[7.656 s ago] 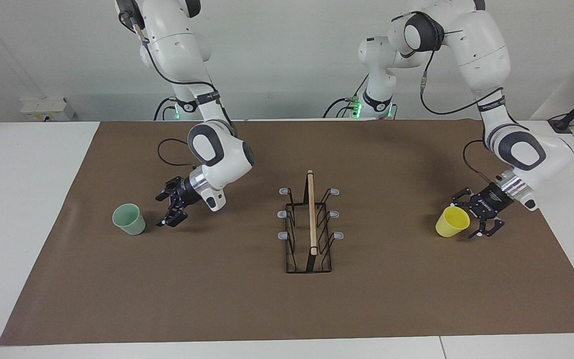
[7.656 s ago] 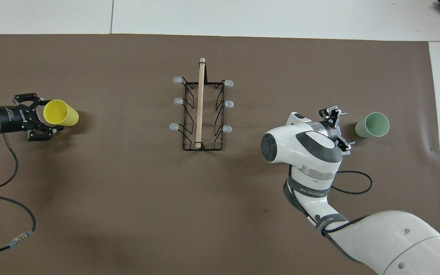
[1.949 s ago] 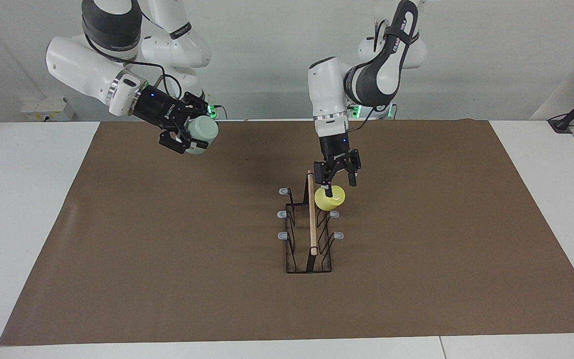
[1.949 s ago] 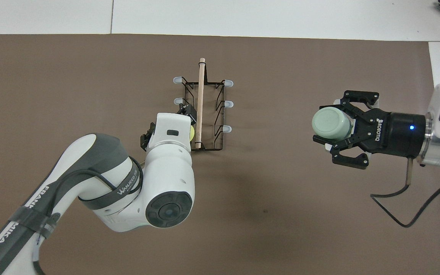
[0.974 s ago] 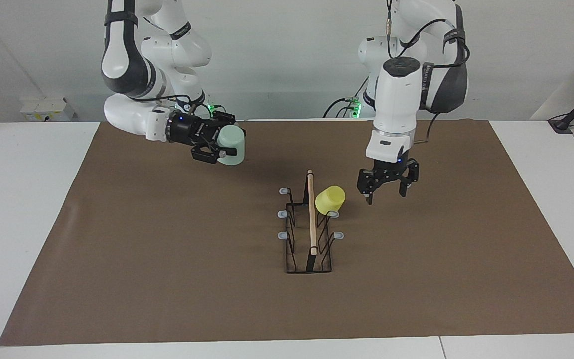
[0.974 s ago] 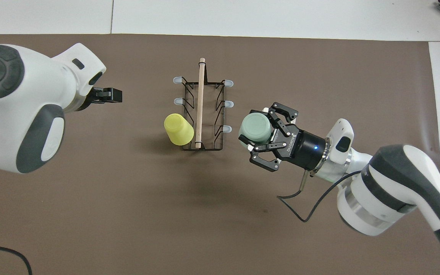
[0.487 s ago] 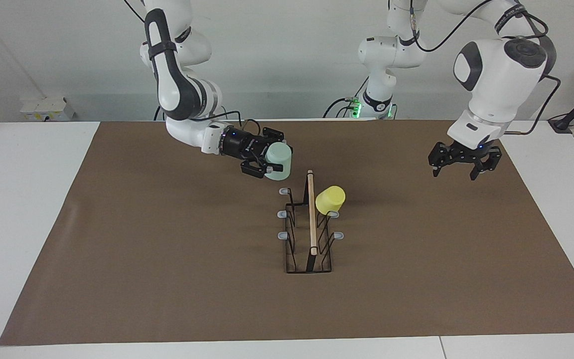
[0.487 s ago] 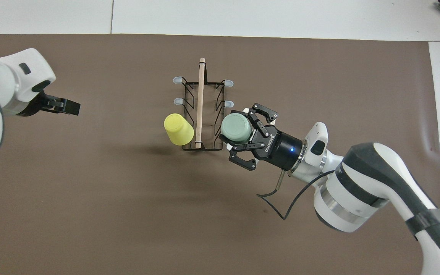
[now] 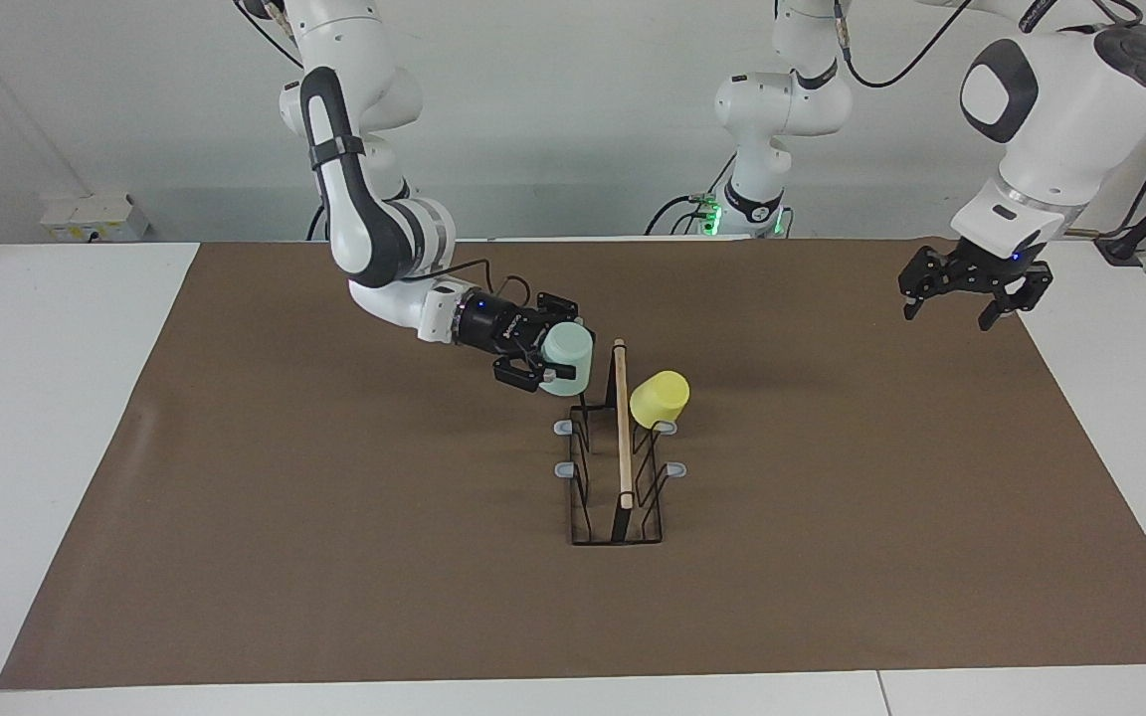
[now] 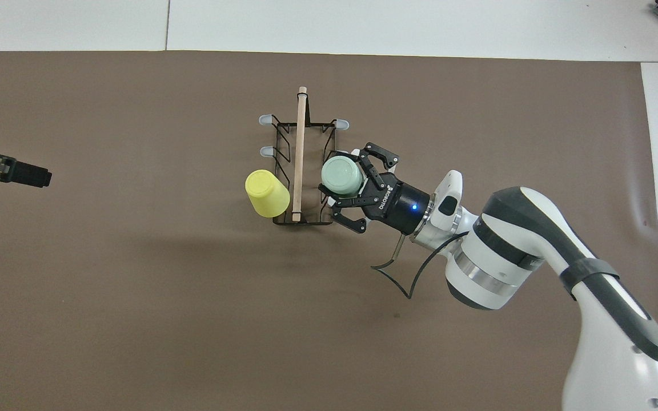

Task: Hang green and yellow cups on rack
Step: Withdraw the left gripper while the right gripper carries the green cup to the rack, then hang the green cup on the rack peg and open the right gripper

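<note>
Ease the green cup (image 9: 567,357) mouth-down onto the prong of the rack (image 9: 619,457) nearest the robots on the right arm's side — keep its mouth centred on the prong's tip and clear of the wooden rod (image 9: 621,423). Your right gripper (image 9: 545,359) grips the cup, its forearm sloping down over the counter (image 9: 334,557). The yellow cup (image 9: 660,399) already hangs on the rack; the left gripper (image 9: 974,288) waits, fingers spread and empty, over the counter's edge.

Green cup (image 10: 341,176) in right hand (image 10: 357,185) — over rack (image 10: 300,214)
</note>
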`<state>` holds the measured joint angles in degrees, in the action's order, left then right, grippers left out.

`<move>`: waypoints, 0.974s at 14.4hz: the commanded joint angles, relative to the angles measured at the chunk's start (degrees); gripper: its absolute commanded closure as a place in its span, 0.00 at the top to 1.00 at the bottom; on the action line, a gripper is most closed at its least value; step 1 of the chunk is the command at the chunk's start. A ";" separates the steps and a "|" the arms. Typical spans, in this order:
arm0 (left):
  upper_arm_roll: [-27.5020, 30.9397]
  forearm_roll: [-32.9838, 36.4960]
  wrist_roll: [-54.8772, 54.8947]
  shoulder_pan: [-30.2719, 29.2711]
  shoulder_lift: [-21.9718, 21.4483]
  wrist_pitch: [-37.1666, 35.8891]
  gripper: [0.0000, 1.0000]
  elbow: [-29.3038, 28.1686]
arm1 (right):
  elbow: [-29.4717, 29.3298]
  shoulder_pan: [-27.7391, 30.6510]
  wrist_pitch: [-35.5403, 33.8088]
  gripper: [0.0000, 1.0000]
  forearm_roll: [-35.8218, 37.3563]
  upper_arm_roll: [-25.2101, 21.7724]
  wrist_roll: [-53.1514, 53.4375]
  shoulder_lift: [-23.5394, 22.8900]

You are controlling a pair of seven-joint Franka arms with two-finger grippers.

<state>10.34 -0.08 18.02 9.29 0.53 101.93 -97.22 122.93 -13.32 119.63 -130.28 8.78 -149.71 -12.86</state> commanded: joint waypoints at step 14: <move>1.17 -1.24 -7.47 0.12 -1.67 -4.91 1.00 0.89 | 5.83 -0.91 -4.40 0.02 -5.78 0.10 -9.19 -4.45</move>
<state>11.66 -0.43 12.71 9.29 0.53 97.36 -94.83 127.16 -14.15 116.55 -133.52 8.80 -155.49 -17.52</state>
